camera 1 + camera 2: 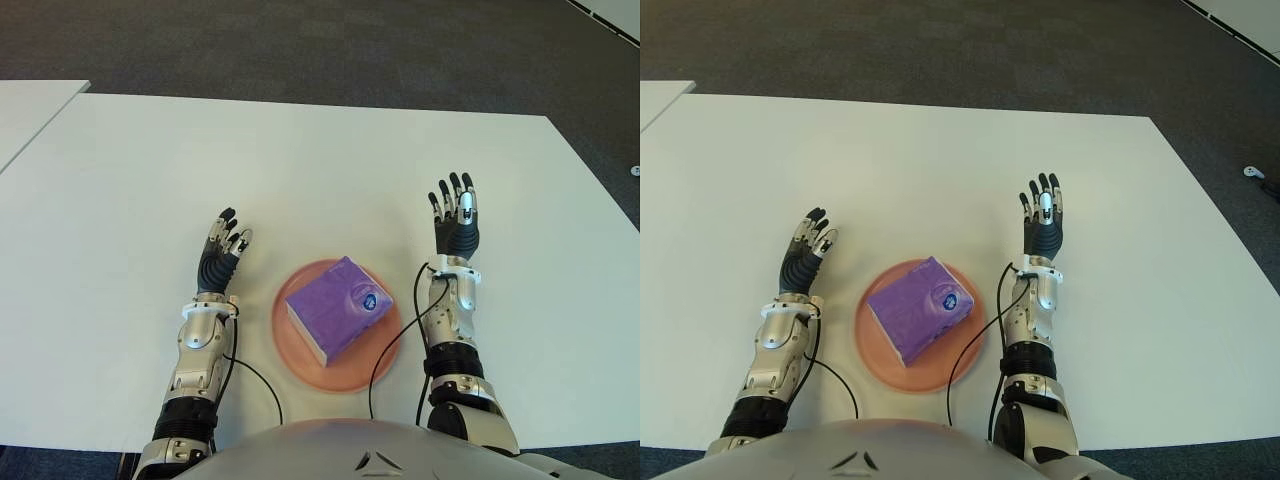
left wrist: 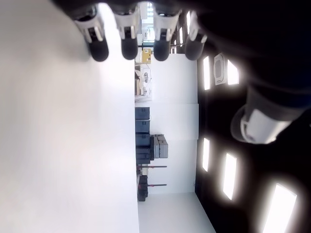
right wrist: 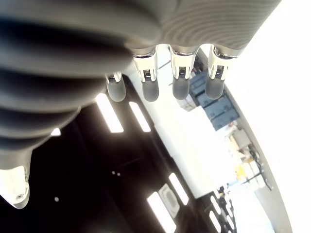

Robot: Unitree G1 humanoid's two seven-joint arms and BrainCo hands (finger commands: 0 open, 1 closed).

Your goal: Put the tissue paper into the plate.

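Low in the centre of the left eye view we see the purple tissue pack lying inside the round pink plate, turned at an angle, with a small blue mark near its right corner. The plate sits on the white table, just ahead of our torso. Our left hand shows to the left of the plate, apart from it, fingers extended and slightly relaxed, holding nothing. Our right hand shows to the right of the plate and a little higher in the frame, fingers straight and spread, also empty. Both wrist views confirm straight fingers with nothing between them. Dark carpet fills the top of the frame.
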